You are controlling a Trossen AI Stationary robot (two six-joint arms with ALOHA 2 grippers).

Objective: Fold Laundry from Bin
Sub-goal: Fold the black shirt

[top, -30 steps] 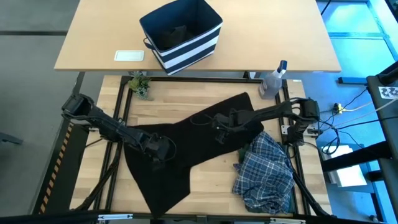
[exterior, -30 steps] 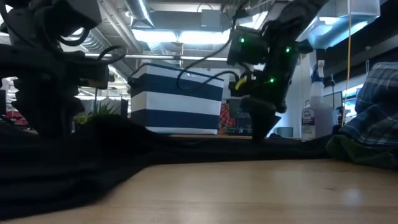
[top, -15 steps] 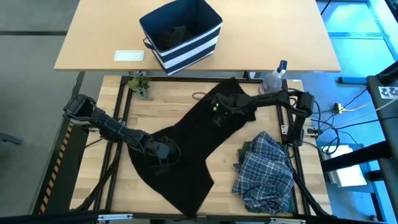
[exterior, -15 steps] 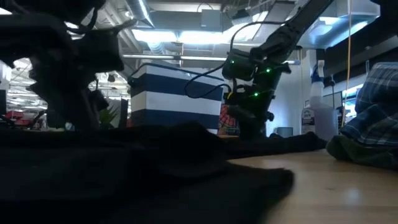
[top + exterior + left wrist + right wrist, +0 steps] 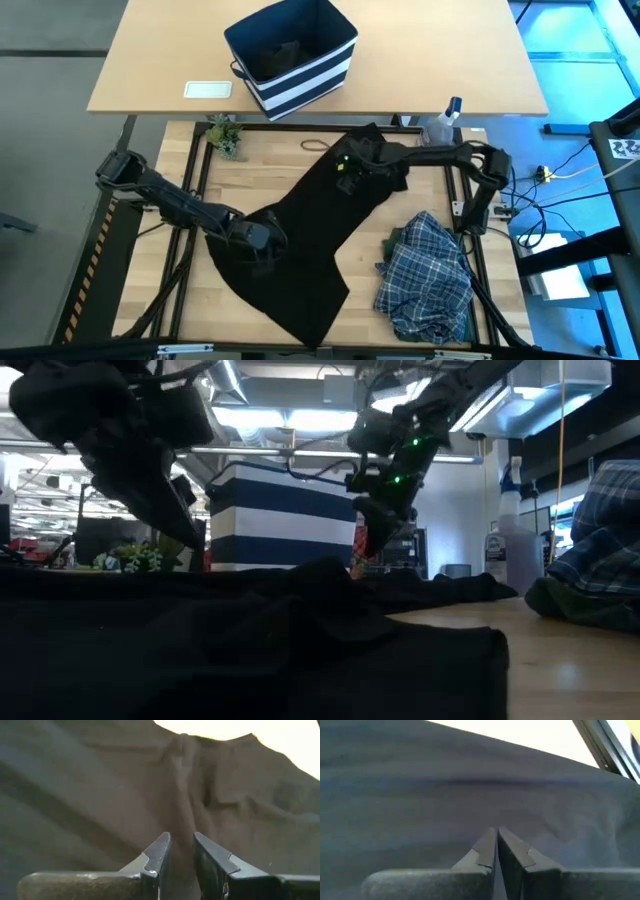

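Observation:
A black garment (image 5: 300,230) lies in a long slanting strip on the wooden table, from the far middle to the near edge. My left gripper (image 5: 265,243) is over its left-middle part, its fingers close together with nothing between them. My right gripper (image 5: 350,160) is shut at the garment's far end (image 5: 497,832). A blue-and-white plaid shirt (image 5: 425,275) lies crumpled at the near right. The striped navy bin (image 5: 292,55) stands on the far table, something dark inside it. My left gripper is part open and empty above the black garment (image 5: 186,815), coming slanting down from the table's left. The cloth around it rests on the table. My right gripper is empty above the garment near its far end (image 5: 495,810), slanting down from the right. The cloth lies beneath it (image 5: 372,545) on the table.
A clear spray bottle (image 5: 440,128) stands at the far right corner and a small plant (image 5: 225,136) at the far left corner. A white card (image 5: 208,89) lies on the far table beside the bin. Bare wood shows between the garment and the plaid shirt.
My right gripper has swung toward the far edge and a little left, still shut, taking the garment's far end with it. The wide right flap has been drawn in, so the garment is now a narrower strip. My left gripper has risen slightly and tipped.

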